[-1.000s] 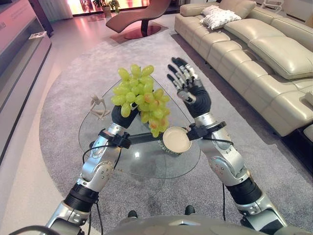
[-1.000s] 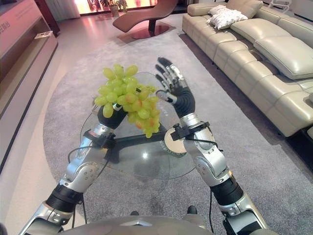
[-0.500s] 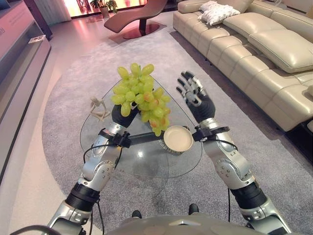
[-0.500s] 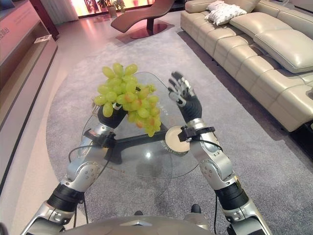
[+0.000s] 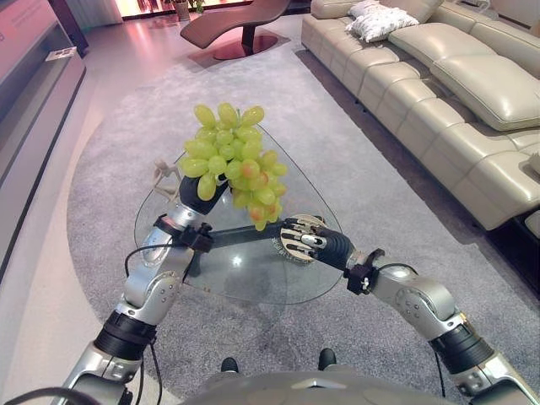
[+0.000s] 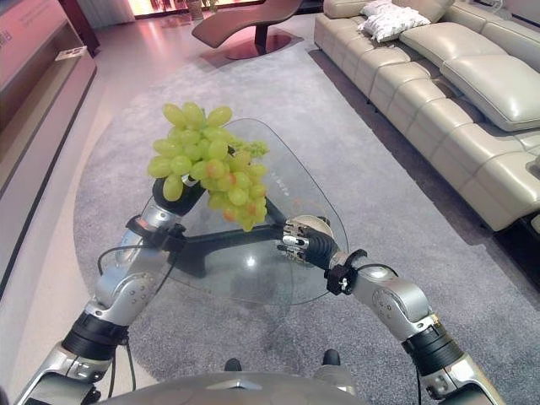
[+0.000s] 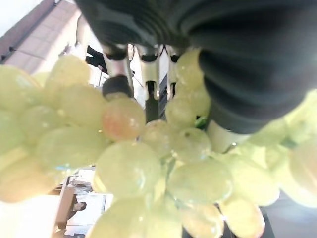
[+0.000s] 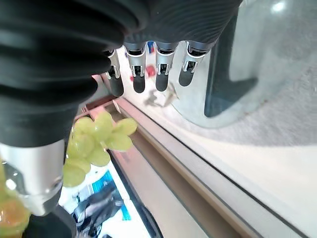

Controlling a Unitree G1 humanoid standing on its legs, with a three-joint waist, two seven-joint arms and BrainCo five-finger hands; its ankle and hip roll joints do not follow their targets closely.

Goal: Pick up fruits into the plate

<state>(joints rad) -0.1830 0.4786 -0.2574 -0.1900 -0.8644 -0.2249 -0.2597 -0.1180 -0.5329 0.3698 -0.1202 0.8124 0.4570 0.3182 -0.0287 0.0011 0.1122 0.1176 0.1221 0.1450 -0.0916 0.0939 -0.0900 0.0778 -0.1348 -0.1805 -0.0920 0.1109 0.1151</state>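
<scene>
A big bunch of green grapes [image 5: 229, 159] is held up above the glass table [image 5: 245, 283] by my left hand [image 5: 196, 196], whose fingers [image 7: 117, 74] curl round the stem end among the grapes [image 7: 148, 163]. A small beige plate [image 5: 301, 222] stands near the table's right edge, mostly hidden behind my right hand [image 5: 309, 240]. That hand is held high above the table, palm sideways, with its fingers [image 8: 139, 74] straight and holding nothing. The bunch hangs just left of and above the right hand.
A pale figurine [image 5: 162, 173] stands on the table's left side, and a dark table base [image 5: 238, 237] shows through the glass. A cream sofa [image 5: 456, 93] runs along the right, a brown lounge chair [image 5: 236, 21] stands far back, and a low cabinet [image 5: 34, 76] lines the left.
My right hand has come down from its raised, spread pose beside the grapes but is still high above the table. The left hand still holds the bunch up. The camera has shifted slightly.
</scene>
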